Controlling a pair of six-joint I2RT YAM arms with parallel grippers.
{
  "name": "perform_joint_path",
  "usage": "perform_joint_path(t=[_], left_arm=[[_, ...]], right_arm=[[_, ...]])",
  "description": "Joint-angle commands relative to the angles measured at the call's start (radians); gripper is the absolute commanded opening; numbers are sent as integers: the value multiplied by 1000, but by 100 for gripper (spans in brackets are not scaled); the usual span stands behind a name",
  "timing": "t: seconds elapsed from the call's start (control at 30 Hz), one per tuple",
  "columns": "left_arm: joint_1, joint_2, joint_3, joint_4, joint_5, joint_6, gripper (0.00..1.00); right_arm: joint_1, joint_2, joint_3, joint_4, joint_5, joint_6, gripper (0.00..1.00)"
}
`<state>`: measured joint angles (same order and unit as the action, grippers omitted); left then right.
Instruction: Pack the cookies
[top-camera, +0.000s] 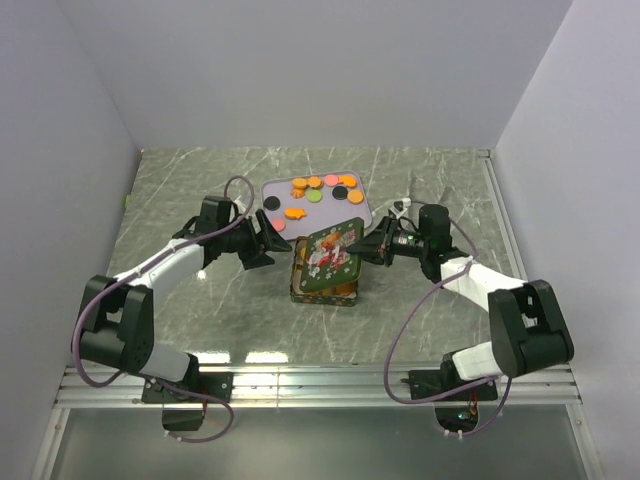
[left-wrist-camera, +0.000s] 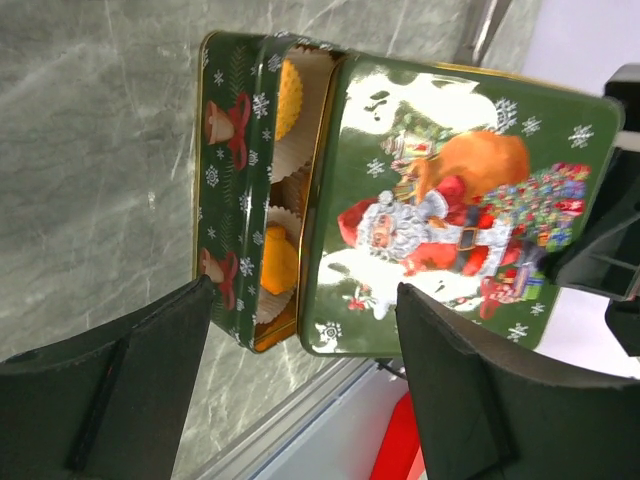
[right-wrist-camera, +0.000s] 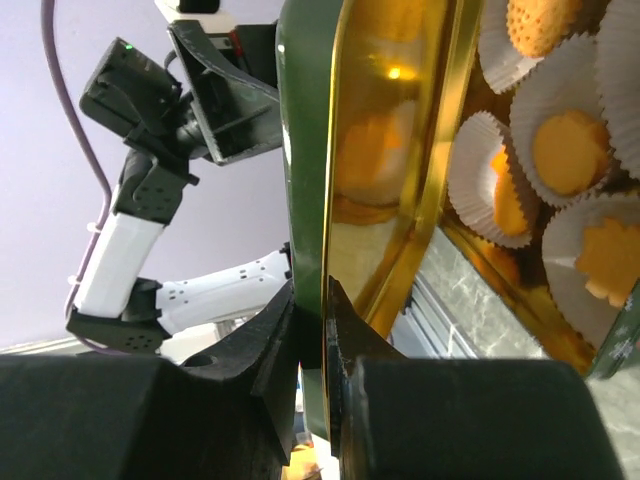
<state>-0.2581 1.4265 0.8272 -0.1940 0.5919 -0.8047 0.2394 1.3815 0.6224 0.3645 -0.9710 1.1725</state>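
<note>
The right gripper (top-camera: 378, 247) was clamped on the edge of the Santa lid (top-camera: 328, 250), holding it tilted over the green tin (top-camera: 322, 293). The left gripper (top-camera: 275, 240) stood open just beside the tin's left side. Some cookies (top-camera: 320, 187) lay on the lavender tray (top-camera: 272, 190) behind the tin; others sat in paper cups (right-wrist-camera: 590, 215) inside it.

I see a glossy printed metal lid (left-wrist-camera: 460, 200), its inside mirror-bright gold. The cups (right-wrist-camera: 480, 170) look like pleated white paper. The worktop (top-camera: 200, 180) is smooth, marble-patterned, slightly shiny. The left hand (left-wrist-camera: 305, 290) has matt black plastic fingers (left-wrist-camera: 120, 400).
</note>
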Motion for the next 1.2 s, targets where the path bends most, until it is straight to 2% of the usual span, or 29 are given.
perform_joint_path(t=[0.0,0.2,0.37,0.6,0.77,0.97,1.17], left_arm=[[-24,31,50,41,-17,32,79],[-33,84,85,21,-9,58,78],[-33,110,108,22,2,71,77],[-35,138,131,19,16,81,76],[-35,141,128,8,20,88,76],[-35,132,90,22,22,82,75],[-36,111,47,45,31,70,75]], right_arm=[[-2,33,-12,258,-35,67,0],[1,77,-6,389,-58,138,0],[21,111,16,379,-66,130,0],[101,182,11,451,-38,145,0],[115,218,-32,533,-11,182,0],[113,179,-24,362,47,63,0],[113,148,-12,277,92,-10,0]])
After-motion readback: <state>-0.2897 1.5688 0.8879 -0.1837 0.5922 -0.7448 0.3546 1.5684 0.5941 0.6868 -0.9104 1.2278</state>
